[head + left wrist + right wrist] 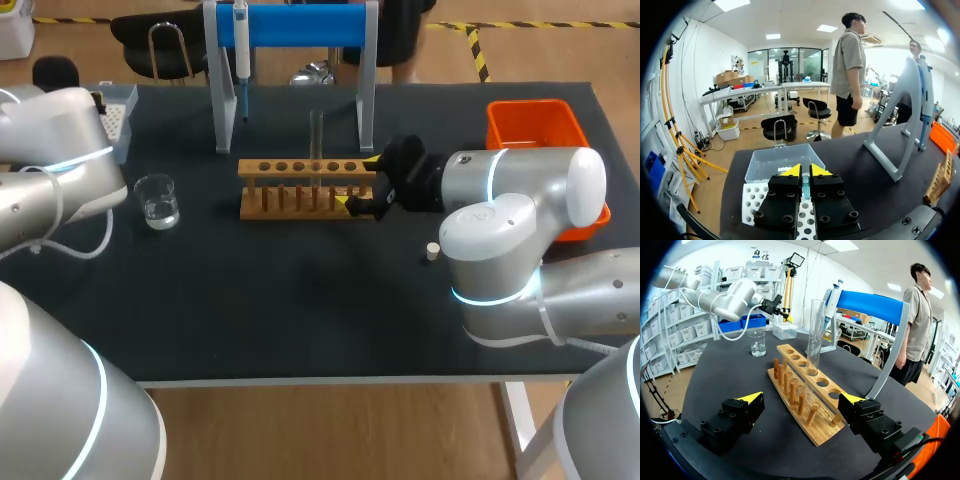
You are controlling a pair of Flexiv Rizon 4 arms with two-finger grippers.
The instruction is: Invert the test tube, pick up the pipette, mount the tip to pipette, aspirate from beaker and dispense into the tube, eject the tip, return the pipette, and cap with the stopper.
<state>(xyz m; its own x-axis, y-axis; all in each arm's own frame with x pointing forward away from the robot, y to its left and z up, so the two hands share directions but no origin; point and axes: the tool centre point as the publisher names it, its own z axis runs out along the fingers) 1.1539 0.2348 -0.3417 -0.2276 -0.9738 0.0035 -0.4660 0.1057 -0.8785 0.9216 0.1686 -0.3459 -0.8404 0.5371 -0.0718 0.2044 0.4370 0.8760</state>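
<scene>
Your right claw [802, 397] gapes wide at the rack's [815, 432] end, tube [815, 330] upright just ahead. Left claw [805, 171] is narrow, pinching a blue tip [805, 186] over the holed tray [752, 200].

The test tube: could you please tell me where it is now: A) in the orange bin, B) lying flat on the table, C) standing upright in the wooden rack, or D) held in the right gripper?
C: the test tube stands upright in a hole of the rack, and the right gripper is open at the rack's end.

right fingers [751, 397] wide apart | test tube [815, 330] upright in rack [812, 430] | beaker [758, 344] beyond
</scene>
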